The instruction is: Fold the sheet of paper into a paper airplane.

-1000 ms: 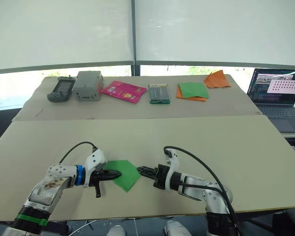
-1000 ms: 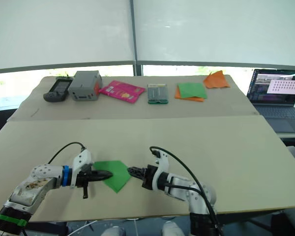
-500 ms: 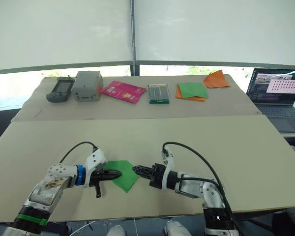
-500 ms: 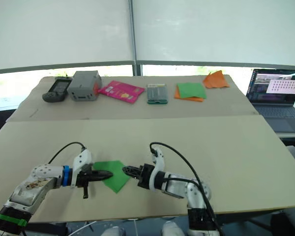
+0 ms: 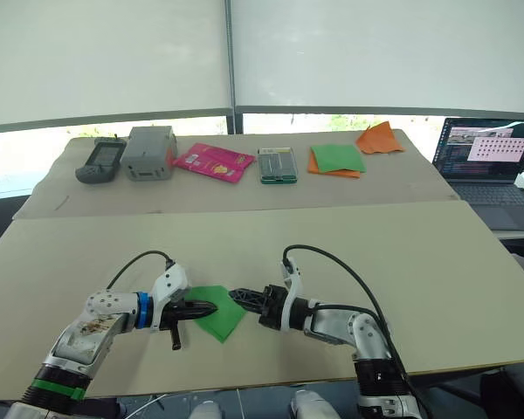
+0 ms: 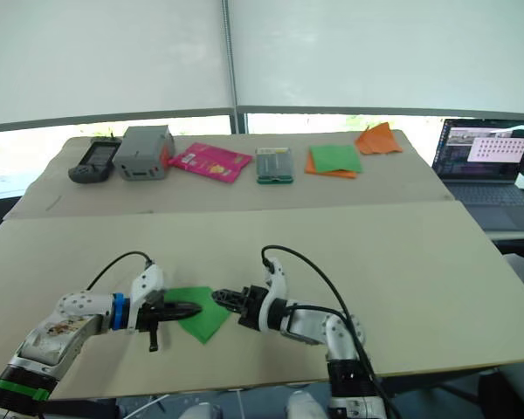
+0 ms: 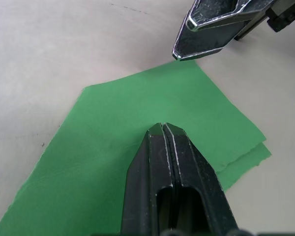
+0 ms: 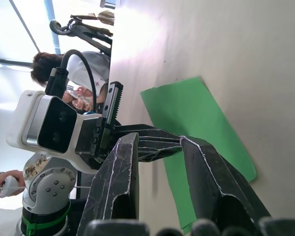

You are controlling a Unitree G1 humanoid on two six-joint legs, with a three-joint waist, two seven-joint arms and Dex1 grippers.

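Here the sheet of paper (image 5: pixel 219 310) lies flat near the front edge of the worktop (image 5: pixel 349 253), left of centre, partly folded: a second green layer peeks out along one edge in the left wrist view, and a corner points toward the right arm. It is not yet a paper airplane.

The left tool (image 5: pixel 208 308) has its fingers clenched together with no gap, pressing down on the middle of the sheet rather than grasping it, so it acts as a hold-down. The right tool (image 5: pixel 238 296) is released, fingers spread, its tips just beside the sheet's corner on the right-hand side; whether it touches the paper cannot be told.

Risks, as judgement:
- Sheet is thin. If the right tool pushes in low, it may shove or crumple the corner instead of getting under it.
- Left tool pins at one small spot, so the sheet could pivot around it and skew the next crease.
- If the left tool lifts or drags, the existing fold could spring open or shift.
- The two tools are close together; a collision is possible if either one advances.
- Sheet sits near the front edge, so a slide that way could take it off.

Along the far edge lie a stack of sheets (image 5: pixel 335 161) and an orange paper piece (image 5: pixel 379 137), close together.
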